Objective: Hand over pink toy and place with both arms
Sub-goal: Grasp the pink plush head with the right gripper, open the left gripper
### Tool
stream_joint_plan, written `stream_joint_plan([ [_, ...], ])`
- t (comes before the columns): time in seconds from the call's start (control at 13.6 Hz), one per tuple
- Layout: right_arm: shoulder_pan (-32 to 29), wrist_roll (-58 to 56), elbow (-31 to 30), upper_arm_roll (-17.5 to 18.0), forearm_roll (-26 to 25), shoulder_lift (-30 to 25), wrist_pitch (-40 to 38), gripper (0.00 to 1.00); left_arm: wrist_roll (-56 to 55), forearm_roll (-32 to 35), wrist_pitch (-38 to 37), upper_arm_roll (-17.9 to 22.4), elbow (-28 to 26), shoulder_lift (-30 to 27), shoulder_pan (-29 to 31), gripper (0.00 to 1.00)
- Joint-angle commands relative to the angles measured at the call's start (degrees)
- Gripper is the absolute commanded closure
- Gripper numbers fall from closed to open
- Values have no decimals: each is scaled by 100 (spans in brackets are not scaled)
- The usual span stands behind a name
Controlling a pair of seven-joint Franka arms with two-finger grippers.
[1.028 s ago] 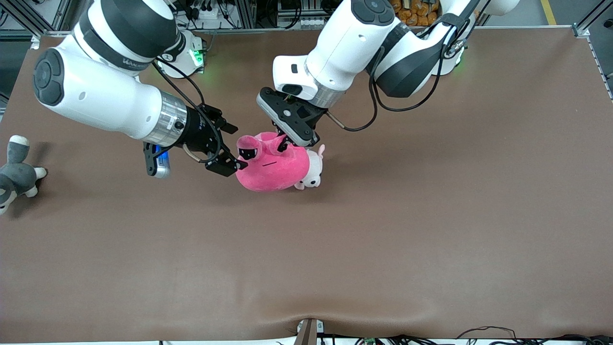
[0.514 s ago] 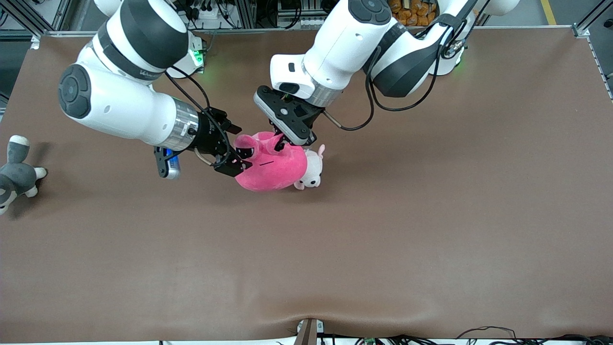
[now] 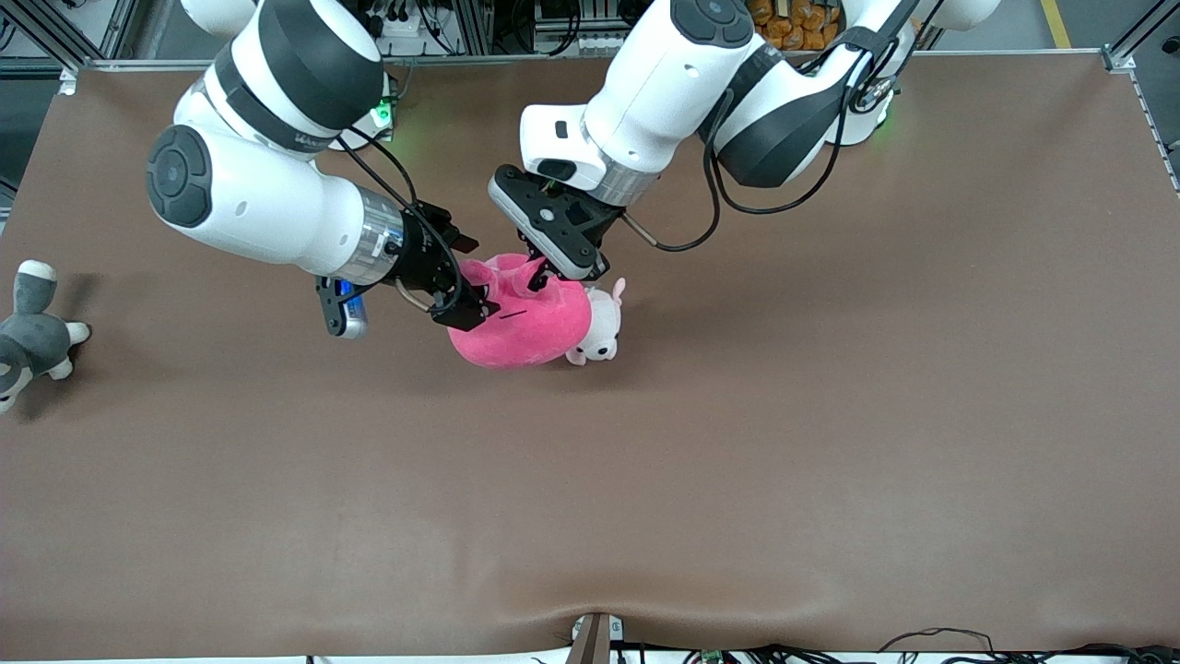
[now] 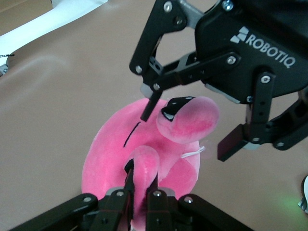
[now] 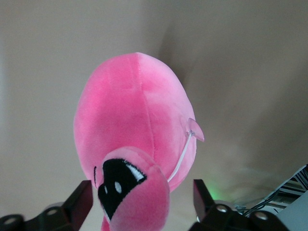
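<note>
- The counter [image 3: 830, 443] is mostly bare brown mat; the pink toy [image 3: 530, 323] hangs in the air above its middle, closer to the robots' bases than to the front camera.
- The left pincer [image 3: 544, 272] is clamped tight on one eye stalk [image 4: 142, 168] alone; so thin a hold could let the toy swing or slip out.
- The right pincer [image 3: 461, 290] stands wide around the other eye stalk [image 4: 187, 120], gripping nothing yet; if it closes off-centre, the stalk may squeeze free.
- The two pincers are near each other, so a collision is a risk.
- A small pale puppy plush [image 3: 601, 330] lies on the counter, lower than the toy.
- A grey plush [image 3: 28, 332] lies well apart at the right arm's end, no obstacle.
</note>
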Motion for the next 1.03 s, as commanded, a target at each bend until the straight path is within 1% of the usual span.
stream_joint_plan([
  [0.0,-15,135,-81,-13,-100,-83,40,100,37,-69,78,19,74,29,-39,100],
  [0.51,-59,276,-72,-57,-91,-127,31,100,-41,-77,86,28,83,20,-39,100],
  [0.66,-155,311,-72,-57,-56,-145,22,100,-33,-69,78,28,92,11,-39,91],
  [0.73,-243,485,-55,-48,-39,-145,22,100,-42,-77,86,28,92,3,-39,82],
  [0.81,-322,626,-37,-48,-30,-154,13,100,-42,-77,78,20,92,3,-39,76],
  [0.88,-401,610,-37,-48,-30,-206,-74,100,-42,-77,78,28,92,3,-39,48],
  [0.95,-532,558,-28,-48,-30,-224,-266,100,-50,-86,78,28,83,3,-39,0],
])
